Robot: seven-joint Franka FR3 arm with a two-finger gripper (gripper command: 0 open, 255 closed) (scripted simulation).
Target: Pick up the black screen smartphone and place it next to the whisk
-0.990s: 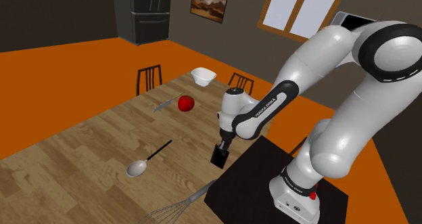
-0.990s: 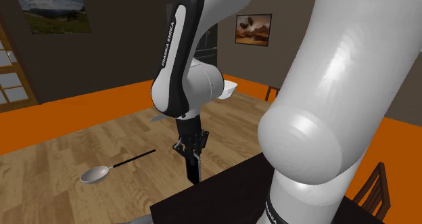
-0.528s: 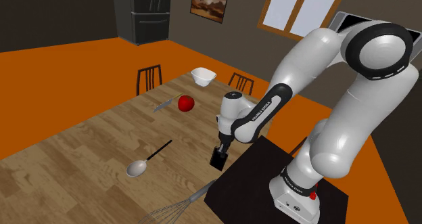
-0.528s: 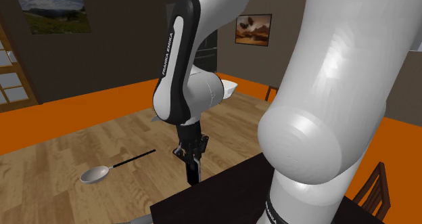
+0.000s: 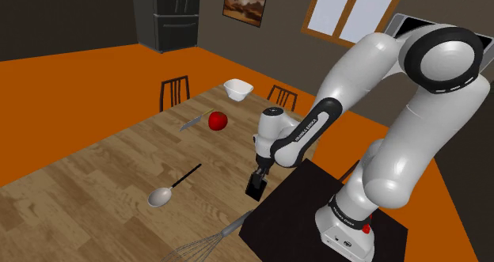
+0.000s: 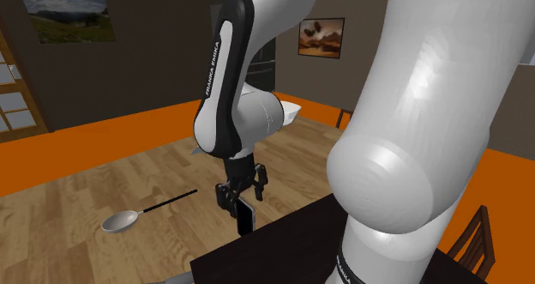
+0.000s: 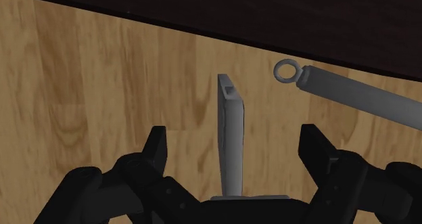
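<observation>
Separation is plainly seen between the two fingers of the all-black claw (image 7: 234, 133): it is released, and nothing is gripped. The slim smartphone (image 7: 230, 131), grey along its edge and black on its face, is seen edge-on between the fingers and is touched by neither. The grey wire whisk with a ring-ended handle (image 7: 358, 97) is laid on the worktop near the smartphone but apart from it.

In the second exterior view the claw (image 6: 242, 188) is held just above the smartphone (image 6: 246, 215). The smartphone is stood upright on end on the light wooden worktop (image 6: 103, 179), just beside the edge of the dark box-shaped stand (image 6: 283, 248). Whether it leans on the stand cannot be told.

In the shoulder view the whisk (image 5: 226, 230) is found at about seven o'clock from the smartphone (image 5: 255, 187), its handle pointed toward it. A grey spoon with a thin black handle (image 5: 162, 195) is laid at nine o'clock from the smartphone, well apart. Farther off, at about eleven o'clock, a red apple (image 5: 218, 120) is set just beside a grey knife (image 5: 192, 123). Beyond them a white bowl (image 5: 237, 89) is placed near the worktop's far edge. Two dark chairs (image 5: 175, 90) are drawn up at the far side. An orange floor (image 5: 71, 102), a dark refrigerator (image 5: 166, 15), a framed picture (image 5: 245, 1) and a wood-framed window (image 5: 348, 11) are seen behind.
</observation>
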